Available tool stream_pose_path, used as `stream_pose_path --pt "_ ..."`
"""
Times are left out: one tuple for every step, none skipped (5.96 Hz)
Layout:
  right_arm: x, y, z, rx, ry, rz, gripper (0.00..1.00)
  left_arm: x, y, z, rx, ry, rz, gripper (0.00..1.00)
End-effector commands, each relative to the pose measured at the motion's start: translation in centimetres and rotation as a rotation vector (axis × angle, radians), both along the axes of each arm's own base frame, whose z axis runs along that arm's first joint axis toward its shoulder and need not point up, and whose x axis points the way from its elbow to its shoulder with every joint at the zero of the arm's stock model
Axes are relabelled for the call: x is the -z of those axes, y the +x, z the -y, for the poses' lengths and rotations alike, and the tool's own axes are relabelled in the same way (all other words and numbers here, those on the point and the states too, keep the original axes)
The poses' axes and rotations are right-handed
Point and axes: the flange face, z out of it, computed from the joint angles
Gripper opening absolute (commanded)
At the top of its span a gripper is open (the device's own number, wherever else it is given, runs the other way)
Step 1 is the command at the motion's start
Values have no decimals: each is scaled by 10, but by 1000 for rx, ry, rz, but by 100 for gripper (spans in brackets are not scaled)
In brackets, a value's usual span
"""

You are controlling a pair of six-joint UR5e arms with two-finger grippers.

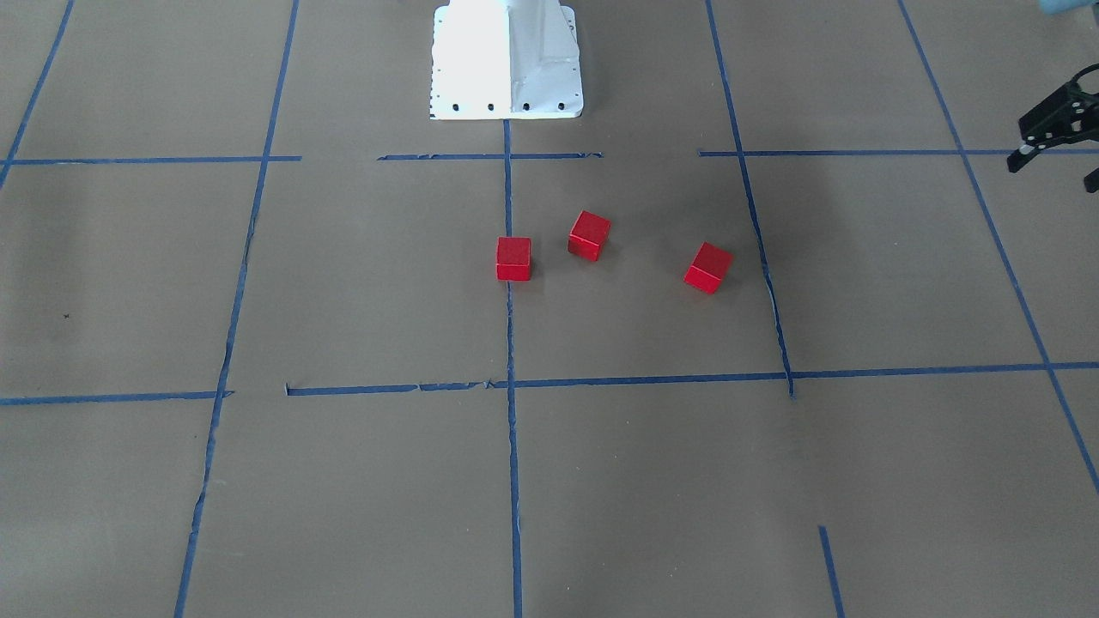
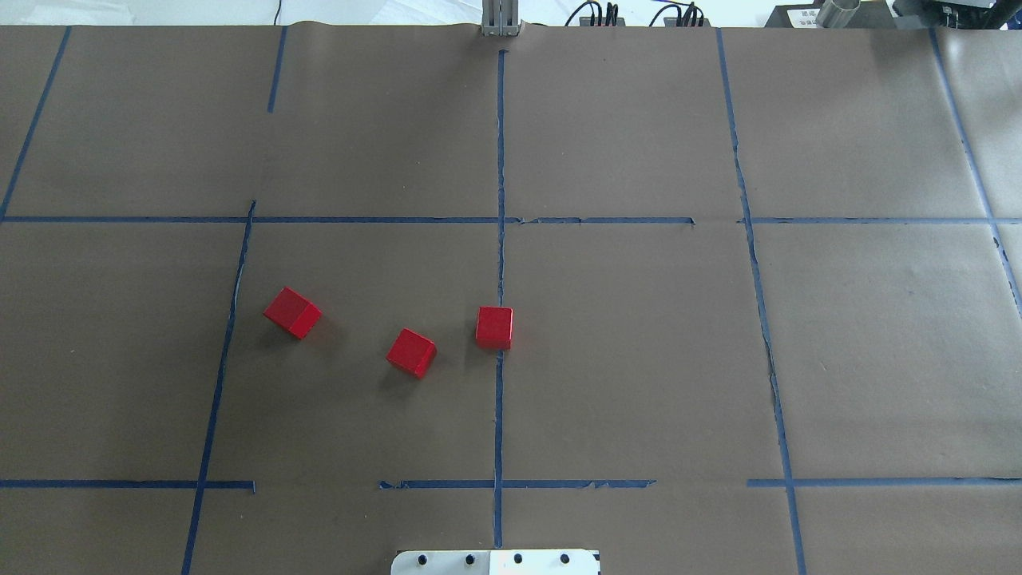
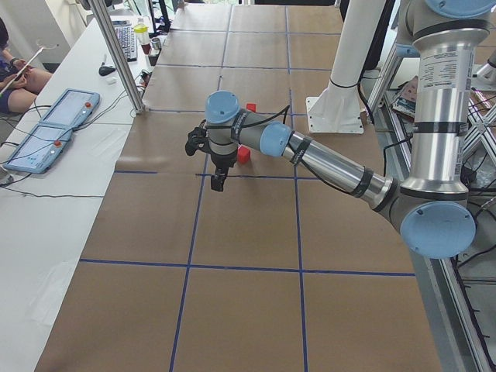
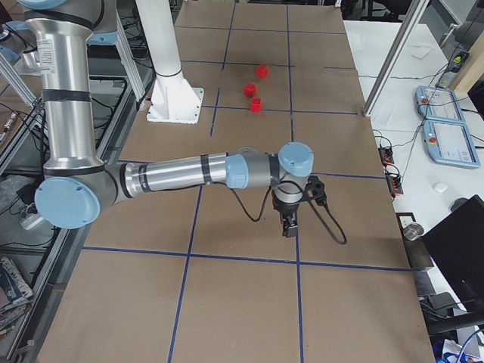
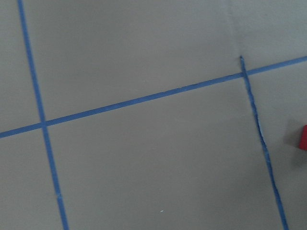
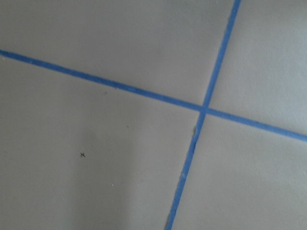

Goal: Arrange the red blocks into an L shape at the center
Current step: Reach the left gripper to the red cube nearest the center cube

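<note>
Three red blocks lie apart in the center cell (image 2: 623, 359). One block (image 2: 494, 327) sits on the long blue tape line, a second (image 2: 411, 352) lies a little to its left and a third (image 2: 292, 312) further left. The front view shows them too (image 1: 513, 258), (image 1: 589, 235), (image 1: 708, 267). My left gripper (image 1: 1054, 172) hovers open and empty at that view's right edge, well clear of the blocks. My right gripper (image 4: 289, 227) shows only in the right side view, far from the blocks; I cannot tell whether it is open or shut. A sliver of a red block (image 5: 303, 136) shows in the left wrist view.
The robot's white base (image 1: 506, 60) stands at the table's near edge, also in the overhead view (image 2: 495, 561). Brown paper with blue tape lines covers the table. A side table with tablets (image 3: 54, 128) and an aluminium post (image 3: 116, 54) stand beyond the far edge.
</note>
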Motion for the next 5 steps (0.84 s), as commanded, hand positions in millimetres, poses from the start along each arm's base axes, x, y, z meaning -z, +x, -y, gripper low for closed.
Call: stream_pose_path --pt "-12 9 -29 -16 -24 -3 100 84 117 1 -46 -43 -47 100" --pt "-12 9 -28 -20 -28 -3 100 122 186 -10 -17 -33 -5 100" --pt "-13 9 -27 -22 -31 -4 100 157 277 -43 3 -19 33 100" --pt "-13 9 -27 -22 -33 -3 100 170 334 -60 65 -4 67 100" --pt "-13 9 -27 -21 -32 -3 100 167 366 -66 95 17 23 100"
